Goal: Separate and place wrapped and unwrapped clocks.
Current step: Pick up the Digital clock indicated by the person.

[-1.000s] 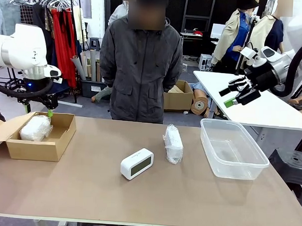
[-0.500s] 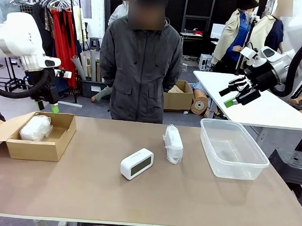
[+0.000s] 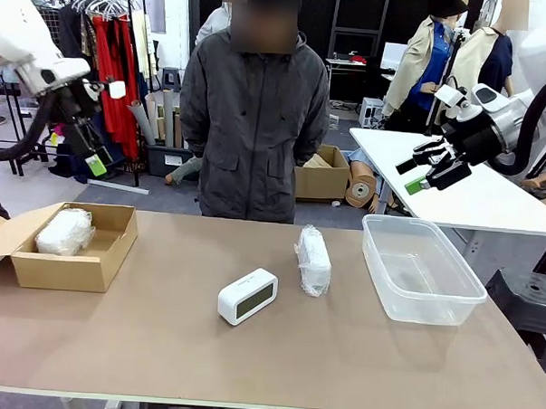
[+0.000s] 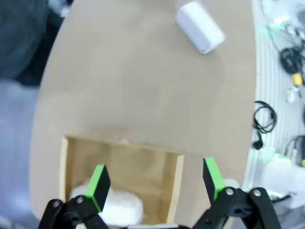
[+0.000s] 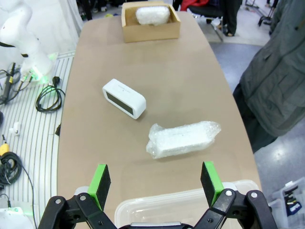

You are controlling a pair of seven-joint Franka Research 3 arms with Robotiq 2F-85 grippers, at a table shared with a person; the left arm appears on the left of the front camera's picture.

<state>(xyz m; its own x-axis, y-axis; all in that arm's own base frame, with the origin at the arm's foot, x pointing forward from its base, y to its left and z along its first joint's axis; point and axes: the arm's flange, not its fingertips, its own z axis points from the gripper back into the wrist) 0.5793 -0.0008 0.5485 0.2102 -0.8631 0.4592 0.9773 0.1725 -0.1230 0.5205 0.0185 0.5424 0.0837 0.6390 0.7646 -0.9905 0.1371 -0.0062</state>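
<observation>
Wrapped clock (image 3: 64, 231) lies in the cardboard box (image 3: 71, 270), well left of the bare clock (image 3: 247, 296). Left jaws hang high up-left of it, wide apart, empty. Second wrapped clock (image 3: 313, 259) lies just right of the bare clock. Right jaws are far up-right, spread, holding nothing.

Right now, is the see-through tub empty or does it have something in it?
Empty. You can see through the clear tub to its bare bottom, with nothing inside.

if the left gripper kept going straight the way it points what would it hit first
Probably the box: the open left gripper points down into it, toward bare floor beside the wrapped clock. Depth is unclear, so it could catch that clock instead.
</observation>
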